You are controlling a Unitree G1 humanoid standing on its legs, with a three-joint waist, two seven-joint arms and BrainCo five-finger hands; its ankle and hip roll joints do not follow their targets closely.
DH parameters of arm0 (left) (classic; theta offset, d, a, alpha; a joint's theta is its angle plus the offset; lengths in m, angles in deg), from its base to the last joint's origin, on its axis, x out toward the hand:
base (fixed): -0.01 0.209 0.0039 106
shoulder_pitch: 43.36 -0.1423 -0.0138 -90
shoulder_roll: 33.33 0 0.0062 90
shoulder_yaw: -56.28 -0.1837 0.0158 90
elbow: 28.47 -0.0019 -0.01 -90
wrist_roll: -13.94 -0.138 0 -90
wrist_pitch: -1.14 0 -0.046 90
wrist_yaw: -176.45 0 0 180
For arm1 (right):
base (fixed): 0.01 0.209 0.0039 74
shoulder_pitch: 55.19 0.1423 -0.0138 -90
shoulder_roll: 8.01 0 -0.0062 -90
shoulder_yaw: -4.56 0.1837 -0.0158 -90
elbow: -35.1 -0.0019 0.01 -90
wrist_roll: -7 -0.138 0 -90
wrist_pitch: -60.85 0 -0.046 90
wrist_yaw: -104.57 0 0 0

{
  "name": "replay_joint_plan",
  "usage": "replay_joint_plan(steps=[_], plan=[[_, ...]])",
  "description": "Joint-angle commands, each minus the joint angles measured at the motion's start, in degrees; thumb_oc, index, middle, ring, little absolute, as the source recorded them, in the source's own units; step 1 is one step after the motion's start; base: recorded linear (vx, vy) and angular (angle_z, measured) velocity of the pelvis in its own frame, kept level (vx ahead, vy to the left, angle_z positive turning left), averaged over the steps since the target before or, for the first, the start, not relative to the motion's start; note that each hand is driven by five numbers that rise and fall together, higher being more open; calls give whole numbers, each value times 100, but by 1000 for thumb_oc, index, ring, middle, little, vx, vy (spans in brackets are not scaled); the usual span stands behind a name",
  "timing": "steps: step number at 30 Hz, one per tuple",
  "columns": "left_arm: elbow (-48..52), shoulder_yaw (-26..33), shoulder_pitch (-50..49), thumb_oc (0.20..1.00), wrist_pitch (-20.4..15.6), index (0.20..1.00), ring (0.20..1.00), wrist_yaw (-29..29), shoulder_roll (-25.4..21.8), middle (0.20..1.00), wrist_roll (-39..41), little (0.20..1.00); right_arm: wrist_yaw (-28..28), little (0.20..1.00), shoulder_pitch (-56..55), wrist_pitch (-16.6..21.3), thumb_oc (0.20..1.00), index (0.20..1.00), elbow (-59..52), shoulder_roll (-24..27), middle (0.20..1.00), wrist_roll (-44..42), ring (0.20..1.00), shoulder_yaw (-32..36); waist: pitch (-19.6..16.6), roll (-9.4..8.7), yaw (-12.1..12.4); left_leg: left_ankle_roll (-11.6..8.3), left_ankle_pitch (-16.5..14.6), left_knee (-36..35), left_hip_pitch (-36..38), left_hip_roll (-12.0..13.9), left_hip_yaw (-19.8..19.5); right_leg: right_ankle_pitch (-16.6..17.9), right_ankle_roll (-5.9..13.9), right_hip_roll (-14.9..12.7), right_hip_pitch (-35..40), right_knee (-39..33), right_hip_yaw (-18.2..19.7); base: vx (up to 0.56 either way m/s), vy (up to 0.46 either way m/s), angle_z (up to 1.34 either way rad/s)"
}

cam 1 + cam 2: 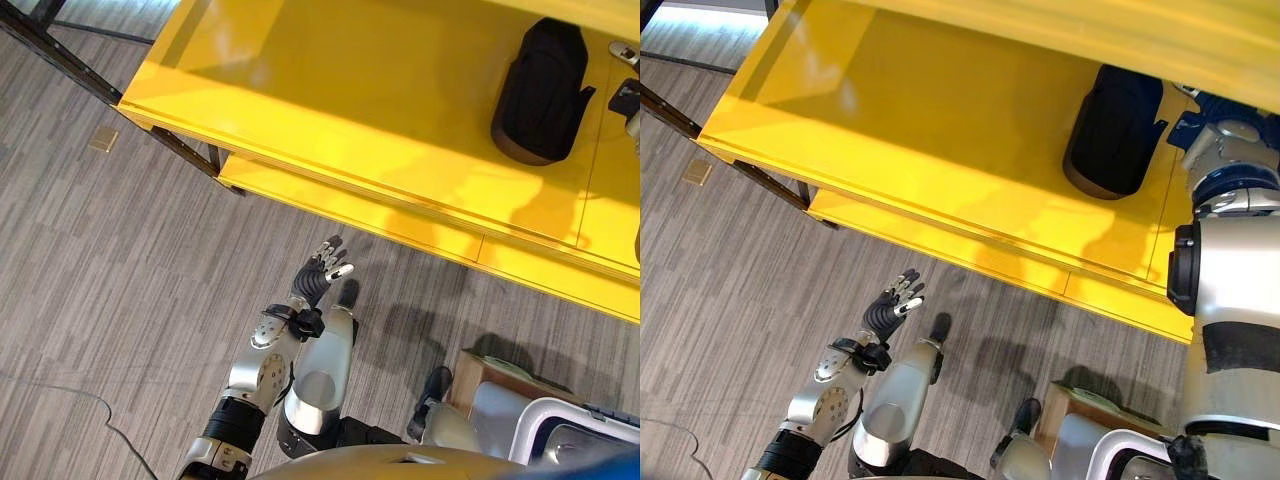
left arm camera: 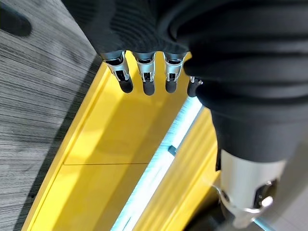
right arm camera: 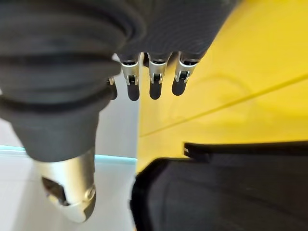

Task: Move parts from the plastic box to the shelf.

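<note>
Black part on the yellow shelf, both hands empty.

The black part (image 1: 1116,132) lay on the yellow shelf (image 1: 940,130), near its middle, and the right arm reached up beside it. The right hand (image 3: 151,79) was open above the shelf, its fingers relaxed and holding nothing, with the part just below it in the right wrist view. The left hand (image 1: 322,272) was low over the grey floor (image 1: 110,260), in front of the shelf edge, with fingers straight and empty. A corner of the plastic box (image 1: 560,425) showed at the lower right.
</note>
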Motion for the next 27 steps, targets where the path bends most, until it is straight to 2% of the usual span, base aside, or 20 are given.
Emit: replay_joint_plan(steps=[1, 4, 10, 12, 14, 15, 16, 18, 19, 20, 22, 23, 24, 26, 27], plan=[[362, 206, -236, 1000, -292, 1000, 1000, 64, 62, 1000, 31, 1000, -115, 1000, 484, 303, 1000, 1000, -744, 101, 1000, 205, 1000, -658, -18, 24, -57, -782, -25, 182, -30, 1004, -294, 811, -711, -105, 737, -459, 137, -12, -14, -6], [328, 254, -179, 1000, -334, 1000, 1000, 92, 151, 1000, 4, 1000, -212, 1000, 364, 276, 1000, 1000, -874, -65, 1000, 253, 1000, -614, -77, 13, -141, -712, 8, 52, 200, 1050, -233, 785, -678, -40, 817, -493, 138, -14, -21, -4], [275, 302, -210, 1000, -415, 1000, 1000, 154, 284, 1000, -3, 1000, -314, 1000, -408, 228, 1000, 1000, -1867, -860, 1000, 250, 1000, 20, -283, -60, -361, -552, 166, -287, 547, 1109, -128, 787, -653, 59, 787, -526, 153, -20, -8, -9], [315, 446, -220, 1000, -480, 1000, 1000, 199, 379, 1000, -35, 1000, -241, 1000, -1270, 104, 1000, 1000, -3400, -1714, 1000, 222, 1000, 416, -437, -215, -599, -453, 218, -616, 803, 1165, -37, 780, -642, 126, 720, -538, 204, 2, -41, -12], [405, 639, -204, 1000, -541, 1000, 1000, 219, 411, 1000, -69, 1000, -58, 1000, -1954, -31, 1000, 1000, -4798, -2302, 1000, 125, 1000, 524, -524, -337, -819, -377, 246, -895, 984, 1203, 47, 805, -624, 174, 647, -534, 272, -23, -32, -16], [403, 650, -254, 1000, -540, 1000, 1000, 224, 397, 1000, -71, 1000, -119, 1000, -2070, -89, 1000, 1000, -4936, -2353, 1000, 136, 1000, 523, -570, -369, -823, -385, 242, -959, 1041, 1199, 74, 779, -625, 164, 668, -539, 273, -26, -28, -26], [528, 841, -266, 1000, -625, 1000, 1000, 258, 362, 1000, -165, 1000, 198, 1000, -2861, -193, 1000, 1000, -6247, -2702, 1000, 21, 1000, 365, -670, -509, -1089, -375, 295, -1212, 1198, 1200, 164, 815, -599, 178, 561, -531, 360, -14, -27, -18], [637, 984, -360, 1000, -679, 1000, 1000, 306, 322, 1000, -246, 1000, 422, 1000, -3973, -276, 1000, 1000, -7721, -2975, 1000, -82, 1000, 33, -806, -619, -1376, -349, 356, -1516, 1414, 1205, 296, 819, -568, 169, 490, -531, 430, -14, -12, -4], [633, 1020, -484, 1000, -696, 1000, 1000, 328, 334, 1000, -282, 1000, 474, 1000, -4444, -322, 1000, 1000, -8156, -3019, 1000, -255, 1000, -128, -949, -638, -1468, -334, 398, -1675, 1515, 1189, 327, 814, -556, 159, 464, -532, 443, 60, -6, -5], [635, 1016, -498, 1000, -696, 1000, 1000, 327, 337, 1000, -282, 1000, 464, 1000, -4463, -328, 1000, 1000, -8171, -3019, 1000, -257, 1000, -137, -970, -640, -1470, -340, 379, -1699, 1538, 1188, 335, 789, -555, 156, 477, -536, 436, 31, -15, -14], [663, 954, -580, 1000, -772, 1000, 1000, 368, 288, 1000, -358, 1000, 757, 1000, -5621, -183, 1000, 1000, -8834, -3401, 1000, -324, 1000, -293, -1241, -623, -1591, -257, 457, -2064, 1801, 1167, 453, 800, -539, 143, 423, -535, 402, 17, -30, -26], [666, 951, -590, 1000, -773, 1000, 1000, 368, 287, 1000, -358, 1000, 756, 1000, -5631, -183, 1000, 1000, -8839, -3403, 1000, -323, 1000, -296, -1249, -625, -1587, -257, 465, -2080, 1811, 1165, 460, 799, -538, 140, 422, -535, 406, 30, -34, -31], [665, 896, -586, 1000, -775, 1000, 1000, 344, 320, 1000, -365, 1000, 963, 1000, -6313, -55, 1000, 1000, -9280, -3620, 1000, -153, 1000, -395, -1385, -594, -1662, -209, 478, -2241, 1969, 1165, 521, 800, -537, 127, 395, -535, 408, -3, -25, -28], [675, 912, -572, 1000, -781, 1000, 1000, 308, 322, 1000, -390, 1000, 970, 1000, -6637, 25, 1000, 1000, -9735, -3592, 1000, 55, 1000, -472, -1452, -571, -1738, -190, 486, -2297, 2037, 1170, 569, 819, -534, 125, 352, -527, 444, -9, -29, -19], [607, 914, -550, 1000, -763, 1000, 1000, 312, 386, 1000, -363, 1000, 1317, 1000, -7280, 25, 1000, 1000, -10346, -3801, 1000, -39, 1000, -617, -1551, -542, -1855, -181, 465, -2337, 2130, 1192, 596, 847, -537, 137, 312, -507, 470, -6, -47, -4]])
